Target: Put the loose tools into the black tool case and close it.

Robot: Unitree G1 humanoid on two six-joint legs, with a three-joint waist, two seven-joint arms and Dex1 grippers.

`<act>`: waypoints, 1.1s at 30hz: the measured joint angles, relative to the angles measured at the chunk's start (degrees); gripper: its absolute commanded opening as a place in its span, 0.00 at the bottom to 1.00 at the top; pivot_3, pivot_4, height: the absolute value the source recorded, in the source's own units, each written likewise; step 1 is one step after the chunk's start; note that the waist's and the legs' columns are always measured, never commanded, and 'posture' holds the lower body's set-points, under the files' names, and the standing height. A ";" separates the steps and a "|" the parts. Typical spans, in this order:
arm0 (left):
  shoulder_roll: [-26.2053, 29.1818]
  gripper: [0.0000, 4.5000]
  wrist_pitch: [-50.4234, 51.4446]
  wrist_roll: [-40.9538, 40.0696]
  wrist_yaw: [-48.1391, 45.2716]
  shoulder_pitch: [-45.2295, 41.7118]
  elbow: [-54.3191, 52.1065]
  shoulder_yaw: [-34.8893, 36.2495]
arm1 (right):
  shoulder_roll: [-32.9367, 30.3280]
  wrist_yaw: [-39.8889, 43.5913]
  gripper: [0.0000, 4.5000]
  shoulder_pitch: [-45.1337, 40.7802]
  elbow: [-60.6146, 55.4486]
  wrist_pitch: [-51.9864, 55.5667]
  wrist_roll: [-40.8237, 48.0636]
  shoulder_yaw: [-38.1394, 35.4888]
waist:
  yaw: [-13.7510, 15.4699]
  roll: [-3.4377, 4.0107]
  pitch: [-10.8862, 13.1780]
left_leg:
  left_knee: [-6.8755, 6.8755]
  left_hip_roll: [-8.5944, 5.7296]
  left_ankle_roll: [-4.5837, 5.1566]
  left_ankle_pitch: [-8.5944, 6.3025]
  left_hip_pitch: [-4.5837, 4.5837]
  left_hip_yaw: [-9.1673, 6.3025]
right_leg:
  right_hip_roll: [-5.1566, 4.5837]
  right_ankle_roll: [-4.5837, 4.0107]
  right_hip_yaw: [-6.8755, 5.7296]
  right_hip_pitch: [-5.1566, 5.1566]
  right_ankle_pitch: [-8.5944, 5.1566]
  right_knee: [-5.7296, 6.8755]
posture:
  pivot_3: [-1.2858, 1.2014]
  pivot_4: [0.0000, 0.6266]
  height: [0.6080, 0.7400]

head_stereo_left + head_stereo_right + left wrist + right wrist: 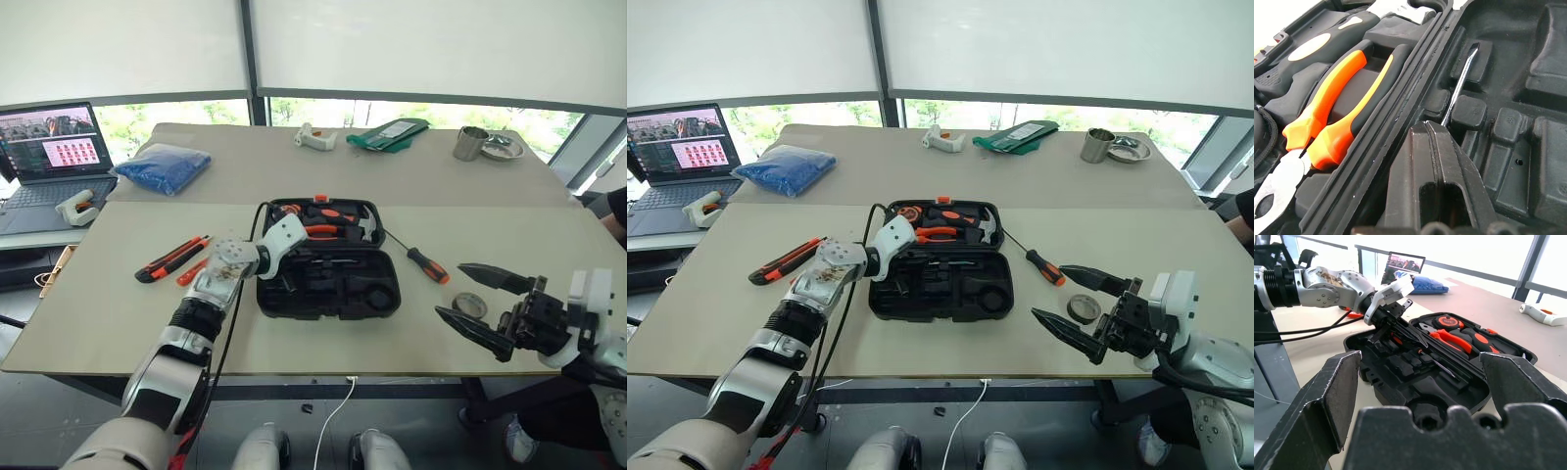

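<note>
The black tool case [328, 311] lies open at the table's middle, with orange-handled pliers [1337, 98] in its far half. My left gripper [1427, 125] is shut inside the near half. A screwdriver's steel shaft [1462, 78] runs out from under its fingertips along a moulded slot; the handle is hidden, and I cannot tell whether the shaft is pinched. Left of the case lie the utility knife [168, 260] and the slim orange tester [193, 271]. To its right are a black-and-orange screwdriver [428, 265] and the grey tape roll [470, 305]. My right gripper [451, 290] hovers open by the roll.
A laptop [54, 157] sits on a side desk at the far left. On the back table are a blue bag [164, 166], a white device [315, 138], a green pouch [389, 134] and a metal cup [471, 143]. A black cable hangs along my left arm.
</note>
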 measured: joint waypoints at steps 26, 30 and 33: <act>20.44 0.99 0.38 -33.64 -25.41 32.56 -27.64 23.70 | -0.55 -14.86 1.00 8.83 8.88 3.34 -14.70 -10.35 | -2.14 0.31 -0.06 | -0.12 0.12 -0.52 -0.42 0.02 0.22 | -0.22 -0.53 0.32 -0.22 -0.27 -0.03 | 0.52 0.24 1.00; 17.21 0.99 1.81 -34.84 -23.24 31.09 -30.18 22.48 | -9.48 -16.12 1.00 -8.24 10.88 15.32 -16.00 0.22 | -2.43 0.31 -0.06 | -0.15 0.12 -0.40 -0.30 0.08 0.25 | 0.01 -0.57 0.25 -0.24 -0.25 0.03 | 0.52 0.24 1.00; 14.75 0.99 1.45 -34.85 -21.69 29.54 -30.87 21.47 | -12.05 -15.67 1.00 -22.16 15.98 23.34 -18.39 10.55 | -2.11 0.29 -0.05 | -0.19 0.09 -0.07 -0.11 -0.16 0.22 | 0.10 -0.63 0.19 -0.46 0.01 0.07 | 0.52 0.24 1.00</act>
